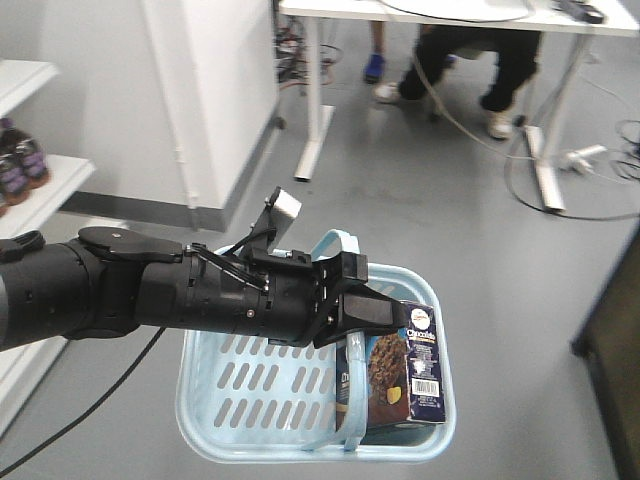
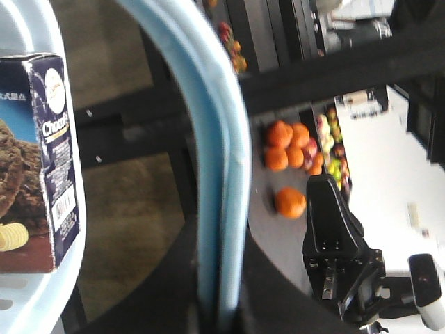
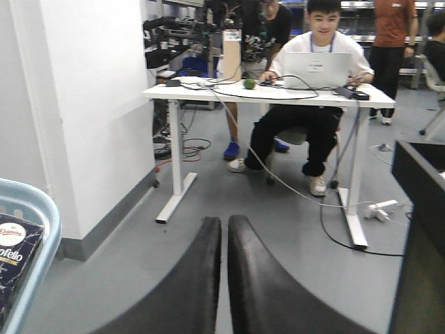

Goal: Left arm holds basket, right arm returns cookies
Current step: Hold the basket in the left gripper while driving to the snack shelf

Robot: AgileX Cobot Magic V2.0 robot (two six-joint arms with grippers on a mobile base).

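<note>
The light blue basket (image 1: 215, 405) hangs above the grey floor. Its single loop handle is pinched in my left gripper (image 1: 350, 310), which is shut on it. The navy cookies box (image 1: 405, 365) stands upright inside the basket at its right end; it also shows in the left wrist view as the cookies box (image 2: 38, 160). My right gripper (image 3: 224, 226) is shut with nothing between its fingers, pointing level ahead, to the right of the basket rim (image 3: 38, 209). A corner of the cookies box (image 3: 17, 254) shows at that view's left edge.
White shelves (image 1: 40, 190) with dark bottles stand at the left, and a white cabinet (image 1: 215, 90) behind. A white desk (image 3: 271, 94) with a seated person and floor cables (image 1: 560, 170) lies ahead. A black unit (image 1: 612, 350) is at the right. Oranges (image 2: 288, 146) lie on a shelf.
</note>
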